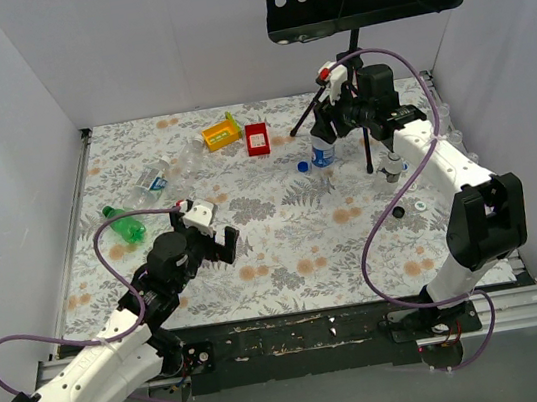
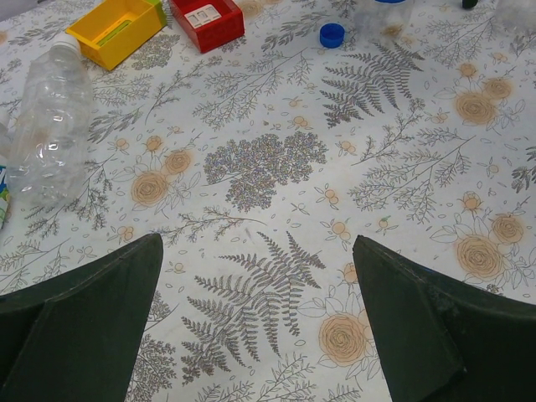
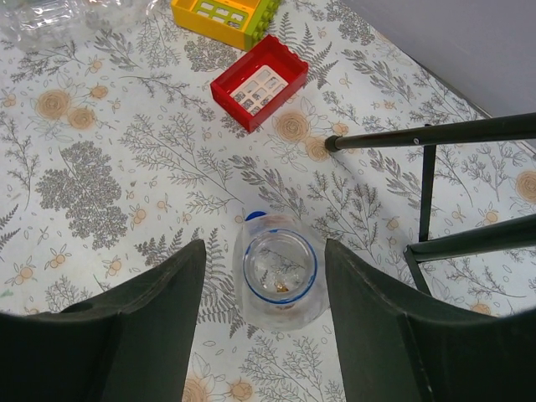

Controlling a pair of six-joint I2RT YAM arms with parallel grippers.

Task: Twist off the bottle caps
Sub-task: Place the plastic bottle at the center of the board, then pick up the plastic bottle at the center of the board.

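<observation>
1. The right gripper [image 3: 265,251] hangs over an upright bottle [image 3: 280,272] at the far right of the flowered cloth [image 1: 286,249]. Its jaws are partly open, one on each side of the bottle's mouth. A gap shows on at least one side, and they grip nothing.
2. That bottle is clear plastic. It has a blue ring round the neck and a blue label, and its mouth is open with no cap on it.
3. A blue cap [image 1: 303,166] lies on the cloth just beside the bottle, on the side towards the red box [image 3: 258,82]. It is small, round and flat.
4. The left gripper [image 2: 258,243] hovers over bare cloth near the front left. Its jaws are spread wide and hold nothing.
5. A clear bottle [image 2: 50,117] lies on its side at the left, with other clear bottles near it. A green bottle [image 1: 126,225] lies on its side closer to the left arm.
6. A yellow box [image 2: 113,29] sits beside the red one at the far side.
7. Near the right arm lie two small round pieces that look like a black cap [image 1: 399,212] and a white cap [image 1: 418,207].
8. The legs of a black stand [image 1: 365,136] stand just behind the open bottle.
</observation>
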